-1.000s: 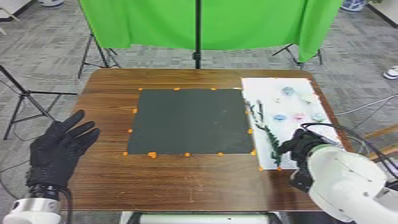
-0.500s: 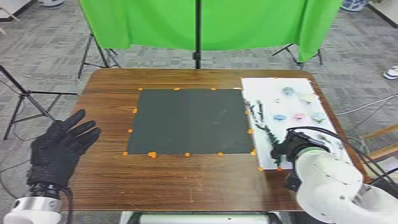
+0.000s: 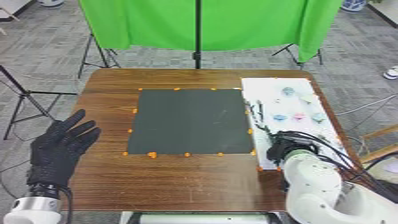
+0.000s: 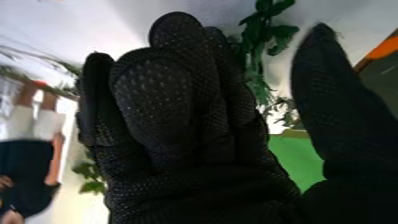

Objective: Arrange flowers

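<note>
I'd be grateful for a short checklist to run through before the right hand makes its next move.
1. Right hand at the white board: ok.
2. Its fingers curled, thumb apart: ok.
3. Green leafy stem visible in the gap between thumb and fingers: ok.
4. Stem gripped: not ok, nothing is pinched.
5. Pink flower head away from the right hand: ok.
6. Left hand off the dark mat: ok, it is beside it.
</note>
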